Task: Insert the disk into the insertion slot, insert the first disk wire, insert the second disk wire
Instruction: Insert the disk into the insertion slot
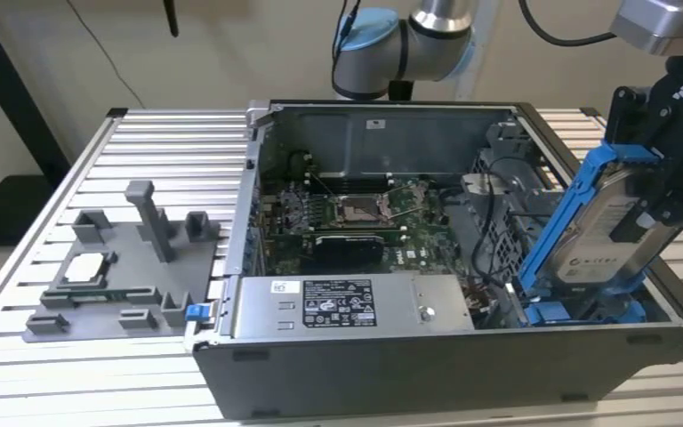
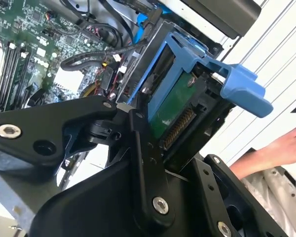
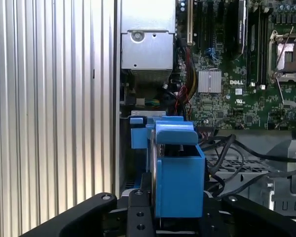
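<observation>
My gripper is shut on the disk, a silver-grey drive with a white label in a blue carrier. The disk is steeply tilted at the exterior view's right, inside the open computer case. Its lower end reaches down to the insertion slot, a bay with blue rails at the case's near right corner. The second wrist view shows the disk's green underside and blue carrier tab between the black fingers. In the first wrist view the carrier stands over the slot's blue tabs. Black cables lie loose beside the bay.
The case holds a motherboard with a square socket and a grey box with a sticker. A grey fixture with a chip sits on the ribbed table at the exterior view's left. A person's hand rests outside the case.
</observation>
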{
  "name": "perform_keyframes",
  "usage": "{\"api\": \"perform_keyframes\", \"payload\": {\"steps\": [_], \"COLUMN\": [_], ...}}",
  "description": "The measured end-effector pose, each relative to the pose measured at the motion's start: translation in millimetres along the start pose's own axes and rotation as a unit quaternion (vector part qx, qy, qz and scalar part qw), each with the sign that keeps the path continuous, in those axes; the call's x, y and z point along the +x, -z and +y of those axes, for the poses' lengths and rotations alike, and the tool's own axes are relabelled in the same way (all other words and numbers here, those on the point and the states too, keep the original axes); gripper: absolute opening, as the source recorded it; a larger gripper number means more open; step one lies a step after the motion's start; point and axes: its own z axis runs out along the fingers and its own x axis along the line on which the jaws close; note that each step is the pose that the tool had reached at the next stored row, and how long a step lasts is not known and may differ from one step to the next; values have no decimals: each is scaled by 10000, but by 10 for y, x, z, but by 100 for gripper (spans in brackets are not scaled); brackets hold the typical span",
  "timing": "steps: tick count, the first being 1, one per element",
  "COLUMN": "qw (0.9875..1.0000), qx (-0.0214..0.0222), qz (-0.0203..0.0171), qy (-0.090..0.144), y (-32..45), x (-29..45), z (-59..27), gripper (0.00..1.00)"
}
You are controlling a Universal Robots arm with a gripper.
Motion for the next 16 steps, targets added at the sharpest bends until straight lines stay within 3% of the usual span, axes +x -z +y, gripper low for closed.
{"api": "perform_keyframes", "payload": {"steps": [6,8,14,16], "qw": [10000,10000,10000,10000], "qx": [0,0,-1,-1], "qz": [-3,-23,-38,-63], "qy": [0,1,2,2], "y": [-2,-14,-52,-61], "x": [0,0,4,4], "z": [0,-2,-14,-19], "gripper": [0,0,0,0]}}
